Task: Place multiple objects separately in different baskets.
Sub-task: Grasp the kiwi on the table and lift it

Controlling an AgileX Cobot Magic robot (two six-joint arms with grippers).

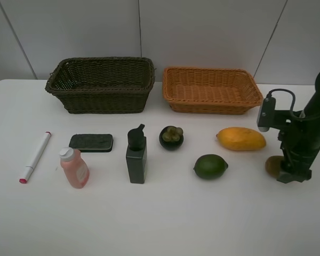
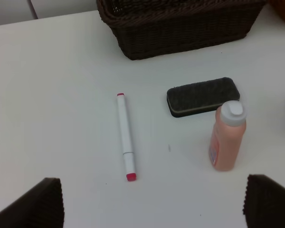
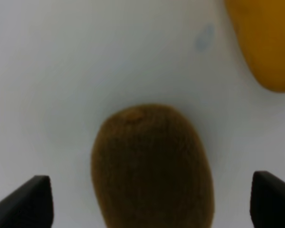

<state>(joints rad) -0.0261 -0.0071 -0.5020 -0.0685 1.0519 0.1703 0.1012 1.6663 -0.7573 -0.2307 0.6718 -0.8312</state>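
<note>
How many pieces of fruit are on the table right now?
4: mangosteen mid-table, lime nearer the front, mango before the orange basket, kiwi far right, partly hidden by the right pincer.

Left tool (image 2: 154, 202), right tool (image 3: 152, 202): jaws wide apart

Your right tool (image 3: 152, 203) hangs over the kiwi (image 3: 151, 164) on the worktop (image 1: 160, 218). The kiwi sits between its fingers (image 3: 33, 202), touching neither. The mango (image 1: 241, 138) lies just ahead to the tool's left, the lime (image 1: 210, 166) farther left. Ahead of your left tool (image 2: 154, 204) lie the marker (image 2: 126, 137), bottle (image 2: 227, 137) and eraser block (image 2: 203, 96), with the deeper basket (image 2: 180, 28) behind them.
</note>
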